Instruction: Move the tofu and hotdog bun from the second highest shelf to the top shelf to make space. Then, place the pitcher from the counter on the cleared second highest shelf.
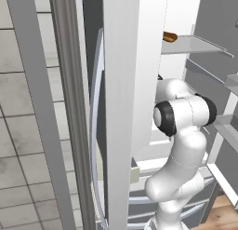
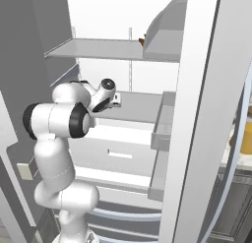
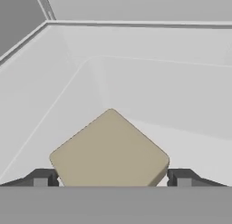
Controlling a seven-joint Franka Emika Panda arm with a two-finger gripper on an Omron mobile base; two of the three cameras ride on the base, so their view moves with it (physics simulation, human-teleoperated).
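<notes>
End effector [image 3: 112, 178] wide, tofu [image 3: 109, 150] sitting corner-on between the fingers on the second-highest shelf [image 3: 149, 91]. My worry: closing across the diagonal could twist or squirt it free.

White refrigerator door [image 1: 122, 108] ajar, grey door bins [image 2: 161, 129], tiled wall [image 1: 23, 145] beside.
</notes>
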